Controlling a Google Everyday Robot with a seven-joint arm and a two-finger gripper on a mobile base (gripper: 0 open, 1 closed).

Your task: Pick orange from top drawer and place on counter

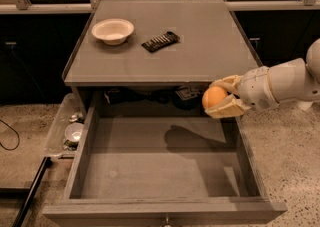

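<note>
The orange (214,97) is held between the tan fingers of my gripper (221,97), which reaches in from the right on a white arm. It hangs above the back right of the open top drawer (160,161), just below the counter's front edge. The drawer is pulled far out and its flat grey bottom is bare. The counter (200,46) is the flat grey top above it.
A white bowl (113,30) and a dark flat packet (160,41) lie on the back left of the counter. A clear plastic tray (65,128) with small items sits left of the drawer. Dark objects (187,93) show under the counter behind the drawer.
</note>
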